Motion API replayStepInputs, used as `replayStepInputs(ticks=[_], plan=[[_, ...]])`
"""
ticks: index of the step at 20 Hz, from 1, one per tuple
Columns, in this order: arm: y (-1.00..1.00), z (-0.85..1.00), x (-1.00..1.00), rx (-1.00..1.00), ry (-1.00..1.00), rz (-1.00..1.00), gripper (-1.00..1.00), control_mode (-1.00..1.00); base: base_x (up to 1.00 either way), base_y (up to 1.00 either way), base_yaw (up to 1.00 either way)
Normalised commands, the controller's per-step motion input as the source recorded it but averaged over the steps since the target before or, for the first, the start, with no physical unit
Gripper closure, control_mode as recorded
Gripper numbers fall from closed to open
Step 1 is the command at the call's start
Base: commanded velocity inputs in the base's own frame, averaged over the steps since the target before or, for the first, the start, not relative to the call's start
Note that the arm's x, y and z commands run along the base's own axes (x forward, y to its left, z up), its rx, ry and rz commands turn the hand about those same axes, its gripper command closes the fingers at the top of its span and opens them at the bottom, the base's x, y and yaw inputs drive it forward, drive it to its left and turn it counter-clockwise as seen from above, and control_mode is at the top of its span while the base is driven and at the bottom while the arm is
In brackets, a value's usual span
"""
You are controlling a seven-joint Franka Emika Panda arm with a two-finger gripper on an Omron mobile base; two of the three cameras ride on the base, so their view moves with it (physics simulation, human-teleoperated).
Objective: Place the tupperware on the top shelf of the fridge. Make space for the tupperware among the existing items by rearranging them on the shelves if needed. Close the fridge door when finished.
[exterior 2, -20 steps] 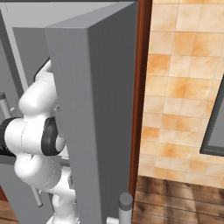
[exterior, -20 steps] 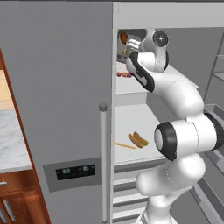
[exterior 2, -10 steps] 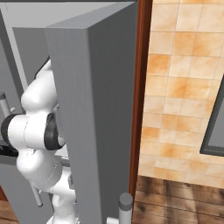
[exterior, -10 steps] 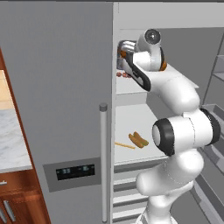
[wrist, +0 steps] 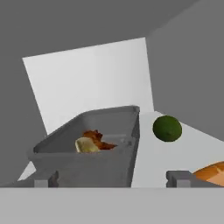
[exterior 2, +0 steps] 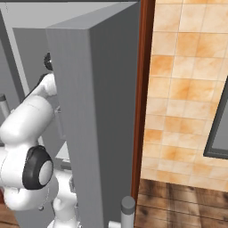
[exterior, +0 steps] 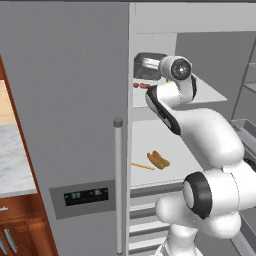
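The grey tupperware (wrist: pixel 94 144), with brown and tan food in it, sits on the white top shelf (wrist: pixel 153 162) of the fridge. My gripper (wrist: pixel 111 179) is open right behind its near end. One fingertip (wrist: pixel 43 178) is at the tub's near corner and the other stands apart from it. A green round fruit (wrist: pixel 167 128) lies just right of the tub, and orange food (wrist: pixel 214 171) lies nearer. In the left base view my gripper (exterior: pixel 148 64) reaches in over the top shelf (exterior: pixel 212 95) at the tupperware (exterior: pixel 141 73), above a skewer with red bits (exterior: pixel 141 85).
Brown sausages (exterior: pixel 159 160) and a thin tan stick (exterior: pixel 142 166) lie on the lower shelf. The fridge door (exterior 2: pixel 98 111) stands open, close on my arm's right, its rack bins (exterior: pixel 247 130) jutting in. The shut door with the display panel (exterior: pixel 85 196) and bar handle (exterior: pixel 118 185) is on the left.
The jaws have opened and let go of the tupperware, which now rests on the top shelf. The hand has sunk a little lower.
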Motion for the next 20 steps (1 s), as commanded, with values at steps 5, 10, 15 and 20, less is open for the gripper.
replayStepInputs(ticks=[5,10,15,20], plan=[[0.24,0.46,-0.98,-0.15,0.02,0.08,-1.0,-1.0,0.0,0.0,0.0],[0.13,0.35,-1.0,-0.09,0.27,0.14,-1.0,-1.0,0.0,0.0,0.0],[0.01,-0.08,-1.0,-0.07,0.3,0.16,-1.0,-1.0,0.0,0.0,0.0],[0.22,-0.71,-1.0,-0.18,0.3,0.17,-1.0,-1.0,0.0,0.0,0.0]])
